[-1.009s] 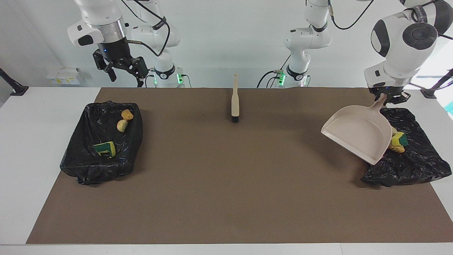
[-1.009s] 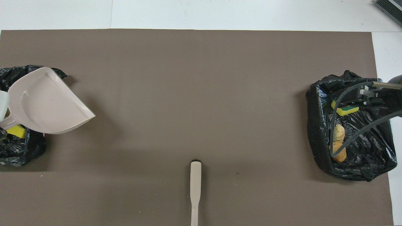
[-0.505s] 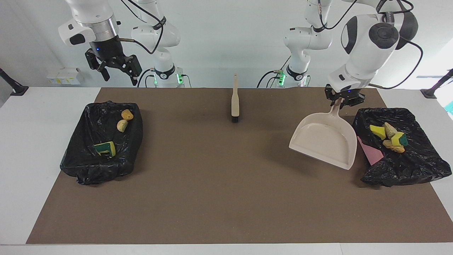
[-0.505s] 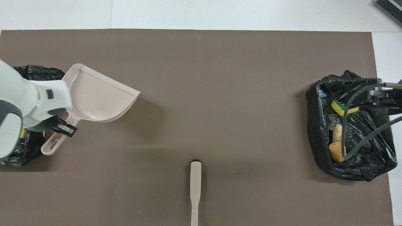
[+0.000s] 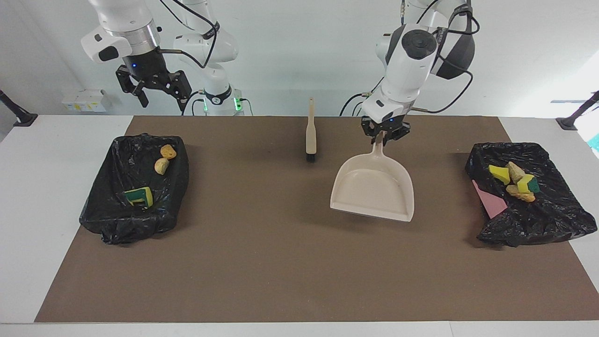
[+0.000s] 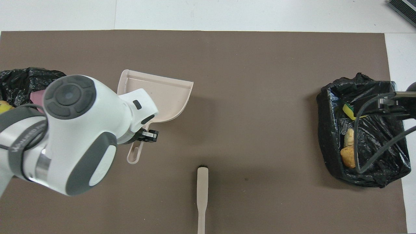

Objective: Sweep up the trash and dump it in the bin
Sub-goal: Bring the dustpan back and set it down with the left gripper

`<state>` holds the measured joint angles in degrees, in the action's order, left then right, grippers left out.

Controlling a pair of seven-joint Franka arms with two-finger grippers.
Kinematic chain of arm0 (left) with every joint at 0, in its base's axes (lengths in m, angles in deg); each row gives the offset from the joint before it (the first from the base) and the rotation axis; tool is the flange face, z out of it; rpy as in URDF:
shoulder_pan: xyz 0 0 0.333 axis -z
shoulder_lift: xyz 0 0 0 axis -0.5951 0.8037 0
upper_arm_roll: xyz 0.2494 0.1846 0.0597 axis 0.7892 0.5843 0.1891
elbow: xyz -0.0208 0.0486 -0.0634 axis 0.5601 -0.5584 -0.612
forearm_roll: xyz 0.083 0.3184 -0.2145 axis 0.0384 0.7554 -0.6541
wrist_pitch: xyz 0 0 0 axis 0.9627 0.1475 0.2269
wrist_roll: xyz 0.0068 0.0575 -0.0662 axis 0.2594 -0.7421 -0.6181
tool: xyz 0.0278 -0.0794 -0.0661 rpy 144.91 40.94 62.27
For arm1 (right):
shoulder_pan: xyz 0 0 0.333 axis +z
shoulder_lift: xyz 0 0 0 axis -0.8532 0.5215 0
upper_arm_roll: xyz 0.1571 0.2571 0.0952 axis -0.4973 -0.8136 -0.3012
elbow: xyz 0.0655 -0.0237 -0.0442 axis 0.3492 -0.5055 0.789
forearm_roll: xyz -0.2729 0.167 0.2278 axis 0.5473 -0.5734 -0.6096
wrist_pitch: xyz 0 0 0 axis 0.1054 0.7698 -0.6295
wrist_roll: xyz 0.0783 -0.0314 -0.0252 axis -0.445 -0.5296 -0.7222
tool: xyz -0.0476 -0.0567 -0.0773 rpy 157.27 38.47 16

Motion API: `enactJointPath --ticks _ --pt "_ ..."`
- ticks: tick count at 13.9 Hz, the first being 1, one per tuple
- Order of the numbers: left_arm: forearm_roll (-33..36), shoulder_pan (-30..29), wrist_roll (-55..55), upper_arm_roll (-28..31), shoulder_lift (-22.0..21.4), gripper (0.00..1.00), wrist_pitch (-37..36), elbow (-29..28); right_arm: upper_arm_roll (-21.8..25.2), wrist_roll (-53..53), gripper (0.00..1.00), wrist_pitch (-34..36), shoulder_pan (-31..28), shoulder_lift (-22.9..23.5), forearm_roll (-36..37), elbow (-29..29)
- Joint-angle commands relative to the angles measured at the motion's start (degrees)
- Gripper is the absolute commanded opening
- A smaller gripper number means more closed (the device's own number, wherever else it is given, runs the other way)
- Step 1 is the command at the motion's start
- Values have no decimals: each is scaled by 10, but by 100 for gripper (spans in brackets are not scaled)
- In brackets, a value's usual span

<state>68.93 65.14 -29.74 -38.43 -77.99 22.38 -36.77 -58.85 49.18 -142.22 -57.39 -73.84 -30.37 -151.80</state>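
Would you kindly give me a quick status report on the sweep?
Left gripper shut on dustpan handle, pan empty, over mat. Right gripper open, waiting. Trash in both bins. Nothing in the way.

Trash [image 5: 514, 179] in both bins [image 5: 552, 215]; dustpan [image 5: 374, 192] above mat [image 5: 281, 262] beside brush [image 5: 310, 133].
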Motion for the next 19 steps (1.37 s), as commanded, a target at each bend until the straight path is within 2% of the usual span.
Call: enactJointPath --ticks 1,6,9,10,11,15,19 --pt "-22 49 -47 13 69 0 58 20 2 -22 100 10 -5 -5 -17 0" --pt "-41 100 -112 13 144 0 169 22 -8 -18 100 11 1 -9 -16 -3" --pt "-41 108 -181 12 145 2 171 21 -1 -15 100 10 -8 -8 -12 -3" --pt "-41 108 -178 12 145 76 171 18 1 -15 100 10 -9 -8 -9 -3" --pt "-41 108 -184 12 145 100 171 17 1 -15 100 10 -10 -8 -7 -3" --pt "-37 96 -181 21 133 100 169 21 0 -15 100 10 -10 -8 -7 -3" --pt "-32 33 -175 26 119 100 158 43 0 -15 100 10 -10 -8 -6 -3"
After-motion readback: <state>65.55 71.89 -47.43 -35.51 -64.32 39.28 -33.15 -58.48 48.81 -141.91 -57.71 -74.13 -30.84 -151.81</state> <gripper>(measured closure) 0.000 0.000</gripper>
